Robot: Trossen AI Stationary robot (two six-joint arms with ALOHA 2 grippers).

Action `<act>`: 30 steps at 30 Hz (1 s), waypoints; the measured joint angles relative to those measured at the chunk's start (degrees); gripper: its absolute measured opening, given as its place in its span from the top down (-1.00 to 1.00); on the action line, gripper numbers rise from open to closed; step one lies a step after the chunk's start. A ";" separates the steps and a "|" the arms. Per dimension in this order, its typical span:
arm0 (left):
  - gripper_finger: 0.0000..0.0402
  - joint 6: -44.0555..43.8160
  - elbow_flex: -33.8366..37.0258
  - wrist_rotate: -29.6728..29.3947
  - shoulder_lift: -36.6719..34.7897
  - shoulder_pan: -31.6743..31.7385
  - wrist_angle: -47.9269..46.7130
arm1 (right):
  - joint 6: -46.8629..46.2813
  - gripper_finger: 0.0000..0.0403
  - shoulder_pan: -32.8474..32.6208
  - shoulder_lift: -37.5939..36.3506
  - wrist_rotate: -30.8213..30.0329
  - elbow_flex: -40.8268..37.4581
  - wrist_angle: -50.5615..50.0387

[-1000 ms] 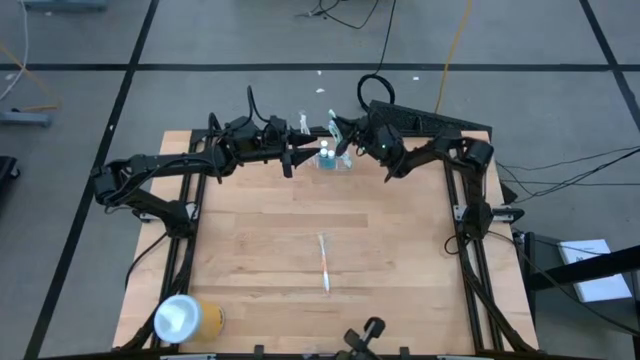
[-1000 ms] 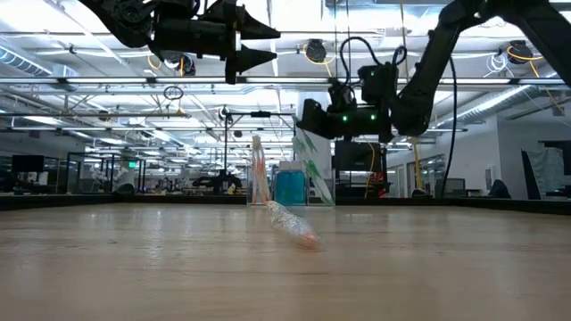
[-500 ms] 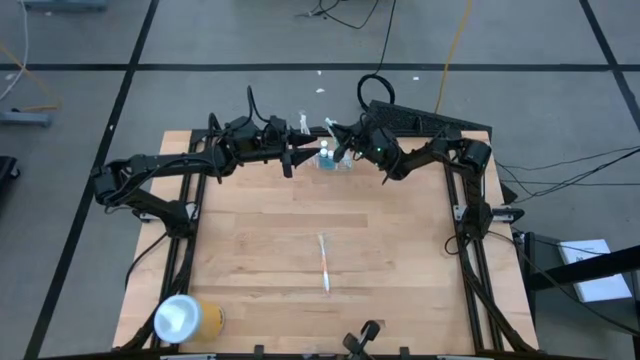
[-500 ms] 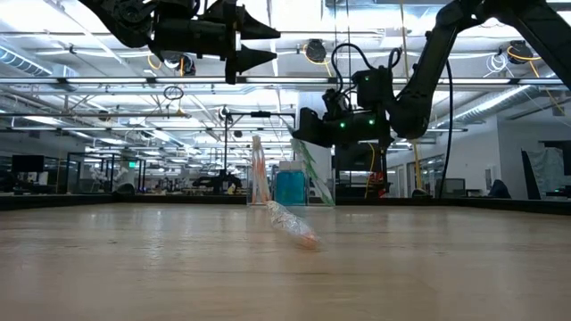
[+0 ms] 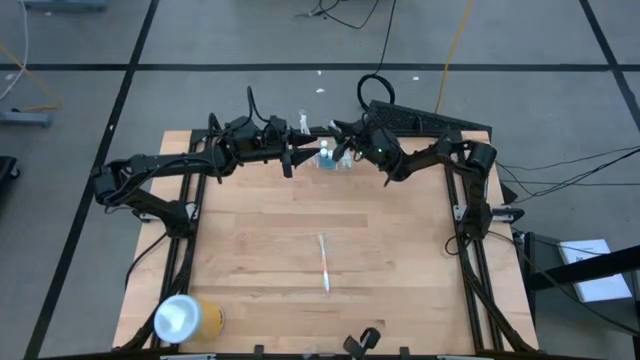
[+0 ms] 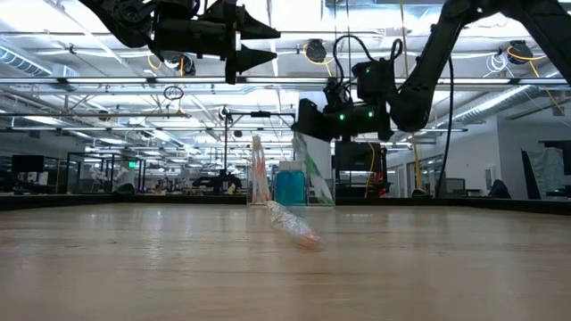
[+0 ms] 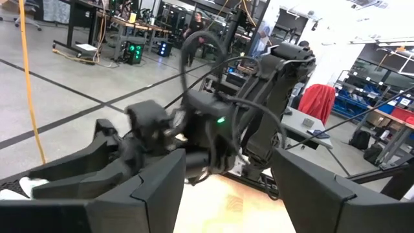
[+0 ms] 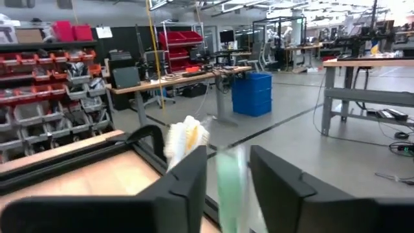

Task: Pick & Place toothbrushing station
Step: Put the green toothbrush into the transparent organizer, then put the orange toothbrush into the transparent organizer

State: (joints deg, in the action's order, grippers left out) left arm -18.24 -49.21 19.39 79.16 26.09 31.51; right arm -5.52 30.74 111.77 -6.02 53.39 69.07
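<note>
The see-through toothbrushing station [image 5: 328, 158] [image 6: 284, 189] stands on its base at the table's far edge, with blue, white-capped bottles in it. A green toothbrush [image 6: 310, 169] leans up out of it. My right gripper [image 5: 343, 150] [image 8: 228, 194] is open, one finger on either side of the green toothbrush's handle [image 8: 230, 188], with a thin gap on each side. A white bristly head [image 8: 187, 137] shows just past the fingers. My left gripper [image 5: 290, 158] [image 7: 223, 194] hangs open and level, high above the table left of the station, pointing at the right arm.
A wrapped toothbrush [image 5: 323, 262] [image 6: 290, 223] lies flat in the middle of the table. A yellow cylinder with a white round end [image 5: 185, 318] lies at the near left corner. Bare wood spreads between them and the far edge.
</note>
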 joint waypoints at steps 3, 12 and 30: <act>-0.18 0.00 0.00 0.00 0.00 0.01 -0.01 | 1.19 0.29 -1.55 -3.10 0.04 -0.53 0.50; -0.18 0.00 0.00 0.00 0.02 0.02 0.00 | -1.61 0.18 -6.17 -20.12 6.17 -5.66 -11.10; -0.18 0.00 0.00 0.00 0.00 0.00 -0.01 | -3.01 0.28 -22.29 -54.71 21.28 -33.11 -19.75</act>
State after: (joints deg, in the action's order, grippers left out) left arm -18.24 -49.21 19.39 79.16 26.09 31.51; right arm -8.53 8.45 57.06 15.26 20.27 49.32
